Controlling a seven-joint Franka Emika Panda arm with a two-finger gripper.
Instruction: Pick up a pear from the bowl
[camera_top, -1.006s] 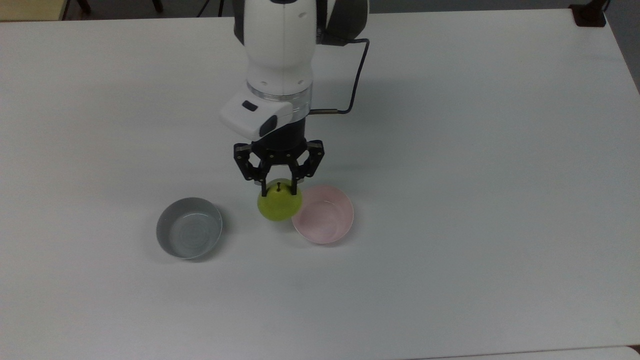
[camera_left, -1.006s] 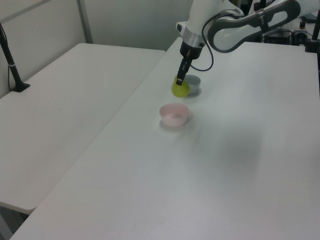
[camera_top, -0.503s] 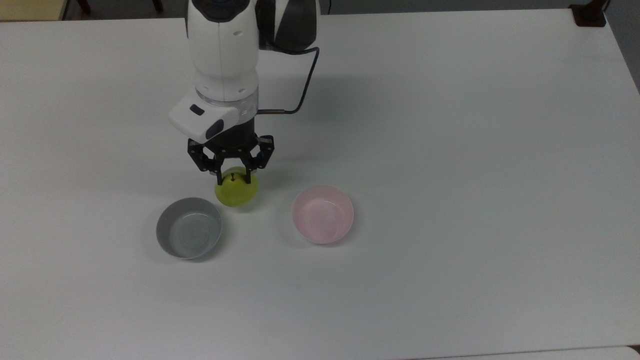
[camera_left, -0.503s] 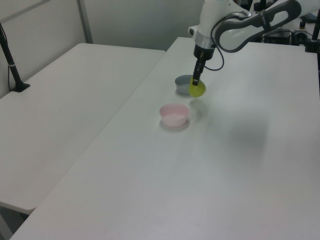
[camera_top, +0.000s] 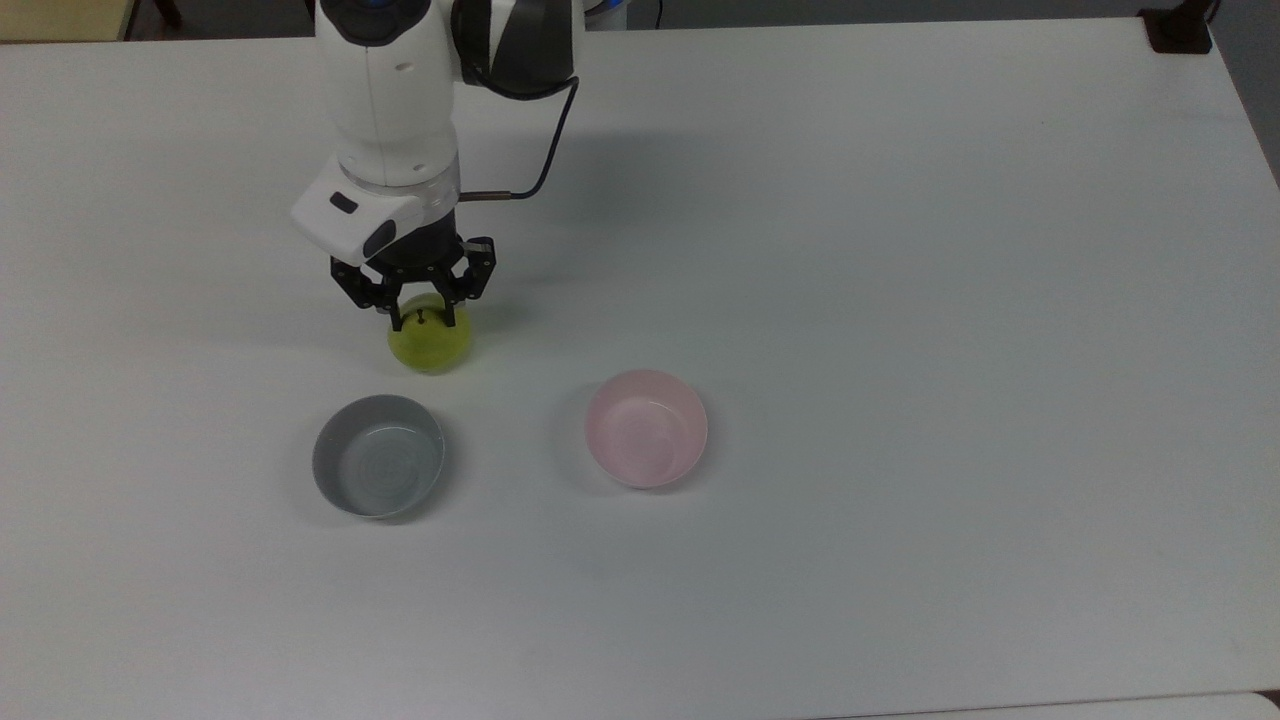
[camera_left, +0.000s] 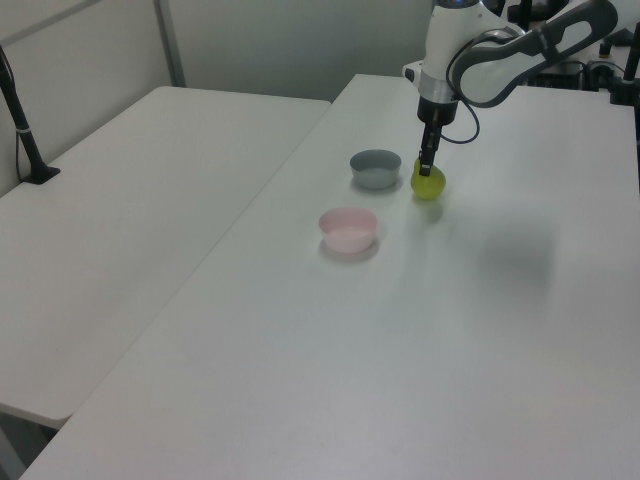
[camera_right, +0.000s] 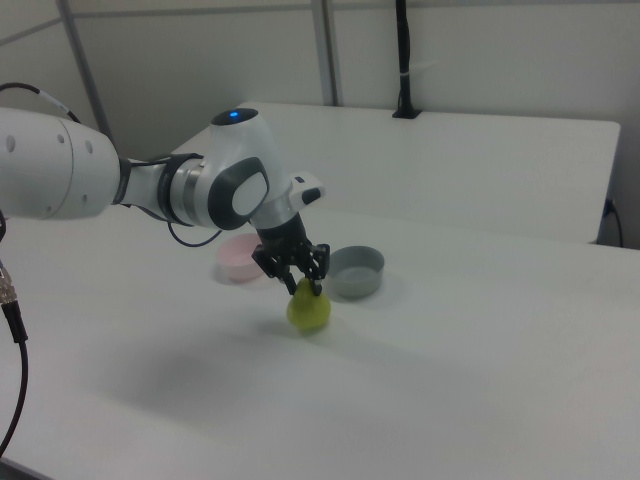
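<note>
Since a second ago, the pincer (camera_top: 428, 318) has carried the pear (camera_top: 431, 344) away from the pink bowl (camera_top: 646, 428), past the grey bowl (camera_top: 378, 468). It squeezes the pear just above the counter (camera_top: 900, 300). Picking looks done.

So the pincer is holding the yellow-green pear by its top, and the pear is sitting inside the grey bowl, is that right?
Not quite. The pincer does hold the round yellow-green pear by its top, but the pear is not inside the small round grey bowl. The top view shows it over bare white table, apart from the grey bowl's rim. The grey bowl holds nothing, like the pale pink bowl.
</note>
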